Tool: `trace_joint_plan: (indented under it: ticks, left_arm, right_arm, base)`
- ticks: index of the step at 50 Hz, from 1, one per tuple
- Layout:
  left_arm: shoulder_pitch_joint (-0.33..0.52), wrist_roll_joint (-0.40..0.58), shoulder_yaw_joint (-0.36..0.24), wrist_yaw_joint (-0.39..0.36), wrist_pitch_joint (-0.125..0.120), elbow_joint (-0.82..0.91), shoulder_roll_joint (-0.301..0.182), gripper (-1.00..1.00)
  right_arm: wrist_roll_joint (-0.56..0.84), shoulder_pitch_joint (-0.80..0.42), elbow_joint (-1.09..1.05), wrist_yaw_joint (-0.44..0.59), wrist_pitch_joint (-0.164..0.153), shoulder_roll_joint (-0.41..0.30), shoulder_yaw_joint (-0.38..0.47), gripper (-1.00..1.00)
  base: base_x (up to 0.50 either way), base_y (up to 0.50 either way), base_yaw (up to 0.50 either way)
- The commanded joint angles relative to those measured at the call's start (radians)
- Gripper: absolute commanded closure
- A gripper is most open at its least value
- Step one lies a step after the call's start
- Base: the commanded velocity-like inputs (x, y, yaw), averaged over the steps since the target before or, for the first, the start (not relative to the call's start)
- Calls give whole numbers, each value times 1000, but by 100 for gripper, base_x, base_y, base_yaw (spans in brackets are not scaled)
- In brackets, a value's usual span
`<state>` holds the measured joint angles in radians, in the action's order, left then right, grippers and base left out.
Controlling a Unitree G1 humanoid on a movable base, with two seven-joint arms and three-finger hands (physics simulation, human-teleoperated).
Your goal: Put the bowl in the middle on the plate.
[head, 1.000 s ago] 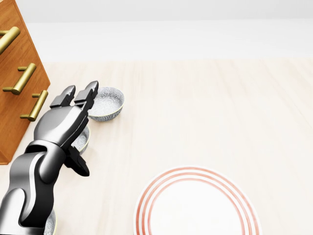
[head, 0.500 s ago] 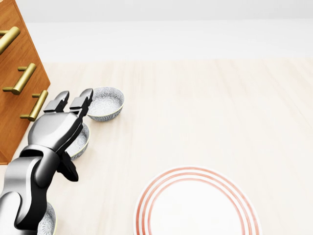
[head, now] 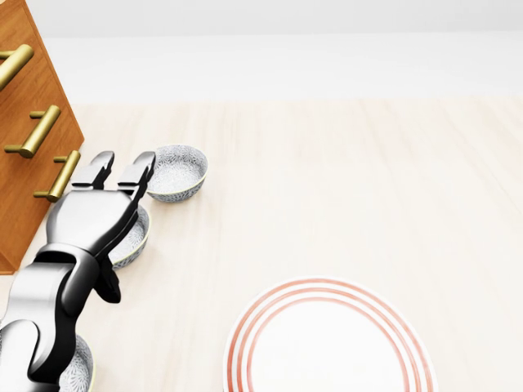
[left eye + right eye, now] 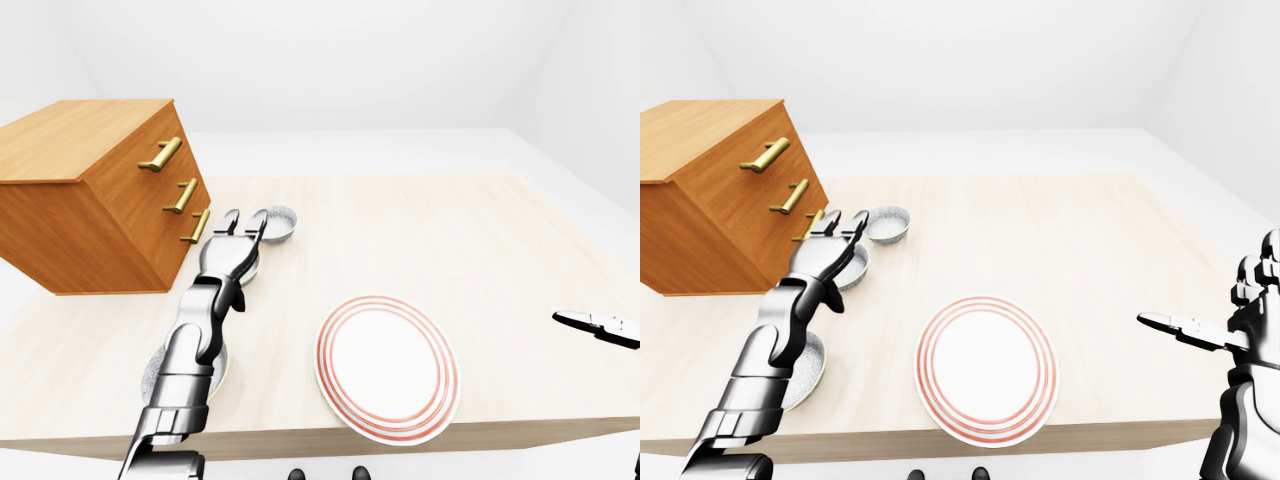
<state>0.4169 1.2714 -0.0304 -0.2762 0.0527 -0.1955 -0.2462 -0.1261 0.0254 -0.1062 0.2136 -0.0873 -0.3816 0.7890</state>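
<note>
The left robot hand [image 3: 91,216], fingers spread apart, hovers over the speckled grey middle bowl [image 3: 135,238] at frame left, so grasping it and moving it onto the red-ringed white plate [image 3: 327,351] remain.

We see a white plate [image 4: 388,368] ringed with red bands, grey bowls [image 3: 176,172] finely speckled inside and out, a pale wood-grain bench [image 3: 368,180], an orange-brown wooden chest [image 4: 90,200] with brass handles [image 4: 160,154], and a glossy silver left hand [image 3: 90,216] with black fingers [image 3: 139,171].

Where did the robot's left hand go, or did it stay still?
Yes, it moved. In the head view the left hand slid left, off the top bowl and nearer the wooden drawers.
</note>
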Motion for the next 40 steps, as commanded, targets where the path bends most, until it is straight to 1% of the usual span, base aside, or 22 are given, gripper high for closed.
trace_joint_plan:
  ticks: [1,5,8,9,13,15,19,25,32,35,38,40]
  left_arm:
    - [4,29,11,27,13,-42,8,-100]
    - [28,41,21,46,17,-74,10,-100]
    - [31,37,20,42,17,-72,12,-100]
    - [23,39,20,25,14,-51,13,-100]
    - [32,63,27,72,22,-112,7,-100]
    - [37,55,25,63,18,-107,13,-100]
    - [43,60,30,64,18,-117,14,-100]
    - [57,75,39,101,23,-176,13,-100]
    - [55,83,41,83,23,-152,17,-100]
    - [60,85,40,79,25,-150,16,-100]
    - [58,88,36,77,27,-143,10,-100]
    - [57,96,30,72,29,-141,-4,-100]
  right_arm:
    - [1,-1,10,2,0,0,-2,-100]
    - [2,-1,1,-2,0,0,-3,-100]
    - [1,1,-5,-1,0,1,-1,-100]
    - [1,3,-7,0,0,2,0,-100]
    - [3,1,6,-2,0,1,-5,-100]
    - [4,1,11,-2,0,2,-4,-100]
    - [2,3,0,-1,0,1,-1,-100]
    - [7,-2,20,-3,0,1,-5,-100]
    - [3,7,-13,-1,0,2,0,-100]
    - [8,2,10,-2,0,4,-4,-100]
    - [8,-2,13,-6,0,2,-7,-100]
    - [6,2,-5,-3,0,2,-3,-100]
  base:
    - [0,0,0]
    - [0,0,0]
    - [0,0,0]
    - [0,0,0]
    - [0,0,0]
    - [0,0,0]
    - [0,0,0]
    - [0,0,0]
    - [0,0,0]
    - [0,0,0]
    - [0,0,0]
    - [0,0,0]
